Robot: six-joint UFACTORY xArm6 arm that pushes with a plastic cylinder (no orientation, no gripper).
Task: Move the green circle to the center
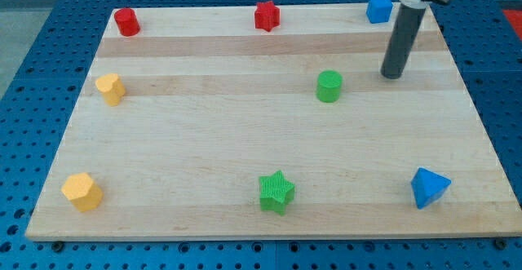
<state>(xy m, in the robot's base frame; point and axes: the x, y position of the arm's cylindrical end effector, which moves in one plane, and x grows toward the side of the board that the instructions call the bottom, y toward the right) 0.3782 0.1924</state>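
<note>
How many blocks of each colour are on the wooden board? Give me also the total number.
Red: 2, the red cylinder and the red star
Yellow: 2, the upper yellow block and the lower yellow block
Green: 2, the green circle and the green star
Blue: 2, the blue cube and the blue triangle
Total: 8
</note>
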